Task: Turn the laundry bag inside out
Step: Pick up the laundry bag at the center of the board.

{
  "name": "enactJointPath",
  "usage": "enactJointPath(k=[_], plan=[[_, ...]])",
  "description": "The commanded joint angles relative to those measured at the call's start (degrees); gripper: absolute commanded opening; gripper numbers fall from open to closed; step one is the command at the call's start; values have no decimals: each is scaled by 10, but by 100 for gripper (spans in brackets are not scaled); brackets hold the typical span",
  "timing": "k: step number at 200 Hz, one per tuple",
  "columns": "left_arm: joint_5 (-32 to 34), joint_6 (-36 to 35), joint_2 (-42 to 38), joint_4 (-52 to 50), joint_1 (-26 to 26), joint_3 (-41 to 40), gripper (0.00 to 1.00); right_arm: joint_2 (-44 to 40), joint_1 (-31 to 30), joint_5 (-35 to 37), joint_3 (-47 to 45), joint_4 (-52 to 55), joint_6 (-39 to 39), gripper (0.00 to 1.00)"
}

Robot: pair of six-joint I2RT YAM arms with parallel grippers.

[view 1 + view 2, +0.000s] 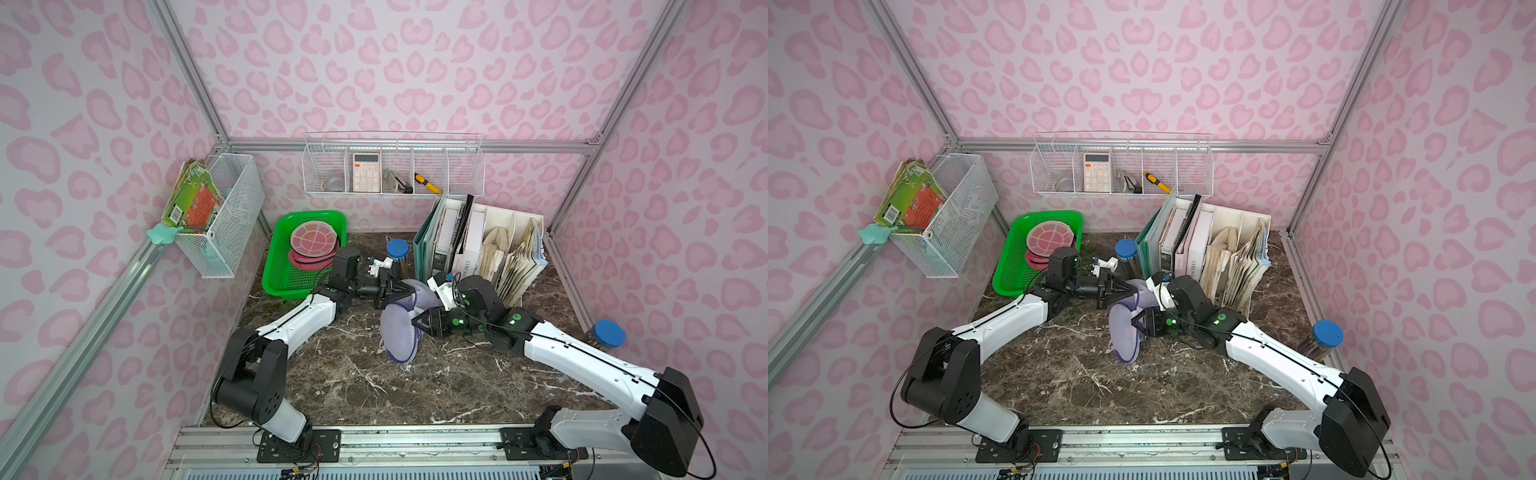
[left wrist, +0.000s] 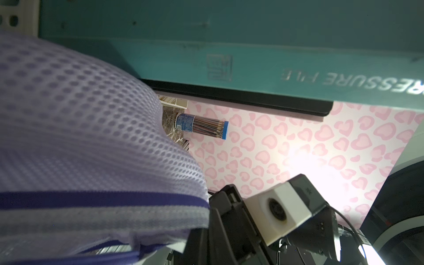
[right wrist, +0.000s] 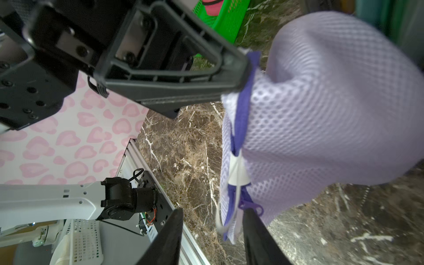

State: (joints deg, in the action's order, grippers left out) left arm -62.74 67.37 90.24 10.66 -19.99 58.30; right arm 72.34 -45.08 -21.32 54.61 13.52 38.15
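Above table (image 1: 353, 374), left arm outstretched, left gripper (image 1: 411, 294) clamped on laundry bag (image 1: 397, 332), right gripper (image 3: 213, 211) jaws apart

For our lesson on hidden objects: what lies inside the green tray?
In the tray, a pink mesh disc lies on a darker pink one. The upper disc and the left arm cover most of the lower; anything beneath cannot be seen.

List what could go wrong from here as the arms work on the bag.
The left pincer grips only the purple trim of the laundry bag; a hard pull may slip it free.
The right pincer stands open by the zipper pull and could close on that instead of mesh.
The pencil tube stands close by the left wrist; a swing might topple it.
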Motion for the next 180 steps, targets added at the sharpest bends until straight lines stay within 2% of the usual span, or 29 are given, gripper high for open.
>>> enactJointPath(k=[1,46,92,138,158,180], plan=[[-22,-32,-2,-16,0,6,0,-8,13,-15,-9,13,-14,47],[-32,-62,-2,-49,0,17,0,11,32,-58,-31,-9,-15,47],[-28,-63,-2,-52,0,16,0,47,30,-85,-24,-27,-15,44],[-26,-62,0,-53,0,16,0,68,5,-56,8,-5,-38,44],[-24,-64,2,-57,0,14,0,74,-4,-53,20,4,-45,39],[-22,-66,3,-63,0,16,0,77,-18,-27,33,28,-60,39]])
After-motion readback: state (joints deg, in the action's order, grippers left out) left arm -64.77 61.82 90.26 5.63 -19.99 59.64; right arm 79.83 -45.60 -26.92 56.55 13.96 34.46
